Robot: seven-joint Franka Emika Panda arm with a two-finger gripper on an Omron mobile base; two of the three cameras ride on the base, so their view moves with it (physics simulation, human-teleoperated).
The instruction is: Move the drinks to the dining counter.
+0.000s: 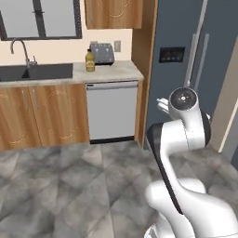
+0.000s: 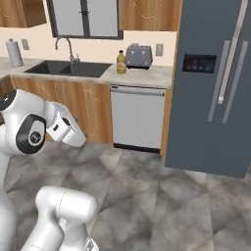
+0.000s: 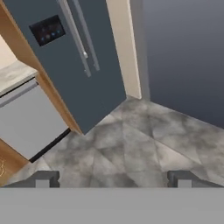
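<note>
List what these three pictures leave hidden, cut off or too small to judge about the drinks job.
- Orange-juice bottle: too small in both base views to read its label.
- Toaster: its base is partly covered by the bottle in the left base view.
- Pincer: hand view cuts it to two fingertips, wide apart, empty.
- Fridge: top cropped.

A pale marble kitchen worktop (image 2: pixel 142 76) runs along the wall above wooden cabinets. On it a large orange-juice bottle with black cap (image 2: pixel 121 62) stands upright, just left of a grey toaster (image 2: pixel 139 56) that sits nearer the wall. Left of the bottle a black sink (image 2: pixel 68 68) is sunk into the top, and a white paper-towel roll (image 2: pixel 14 53) stands beyond the sink.
</note>
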